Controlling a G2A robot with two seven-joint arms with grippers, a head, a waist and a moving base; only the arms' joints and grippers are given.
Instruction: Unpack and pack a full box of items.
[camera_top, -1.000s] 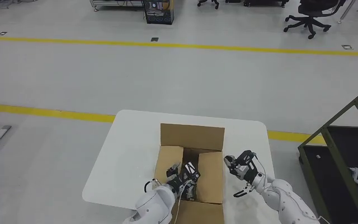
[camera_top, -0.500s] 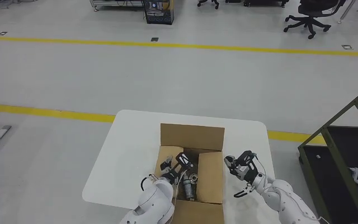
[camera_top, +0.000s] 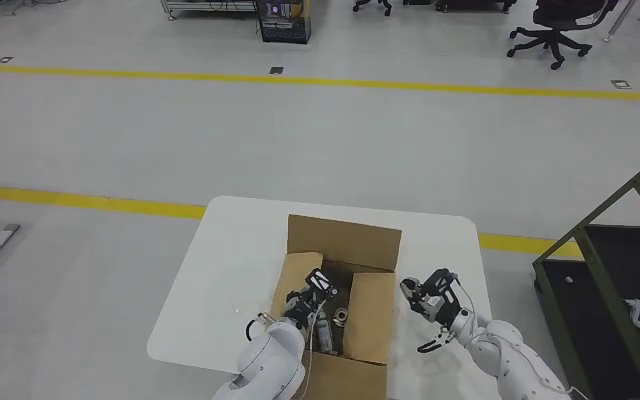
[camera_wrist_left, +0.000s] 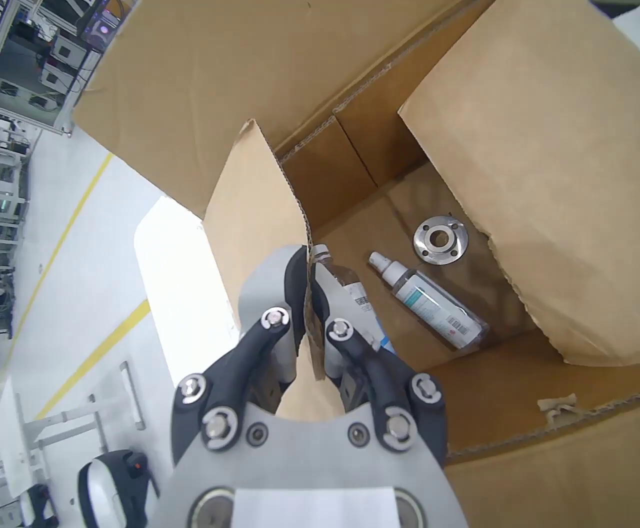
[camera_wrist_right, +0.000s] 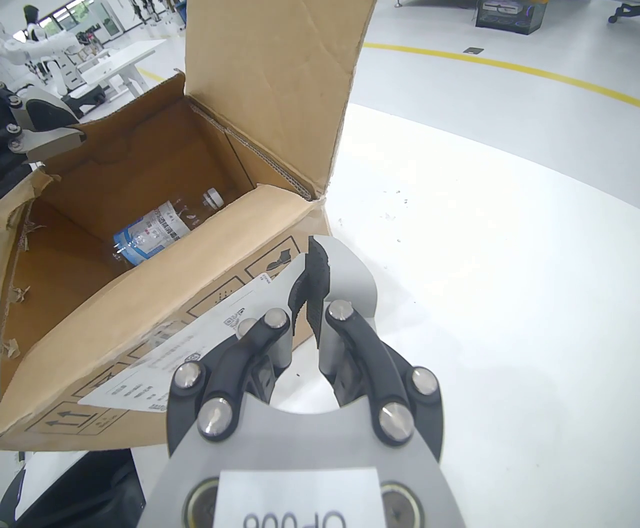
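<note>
Table: white, with the cardboard box standing on its near half, top open.
Left pincer: clamped on the top edge of the box's left flap, one finger on either face of the cardboard, at the left rim of the box.
Left flap: still leaning inward over the left part of the opening.
Water bottle: on its side on the box floor, close against the left wall, just below the left pincer.
Spray bottle: on its side on the floor, just right of the water bottle and apart from it.
Metal ring: a flat disc with bolt holes, flat on the floor, just beyond the spray bottle's nozzle.
Right flap: tilted inward, covering the right part of the floor; what lies beneath it is hidden.
Right pincer: fingers together on nothing, over the table just right of the box, near its right wall.
Done so far: the box is open, the far flap stands up and the left one is gripped but not yet folded back.
Left to do: every item I can see lies inside, so unpacking looks not yet begun; the left and right flaps likely need folding out, then each item lifted onto the table and later packed back.
</note>
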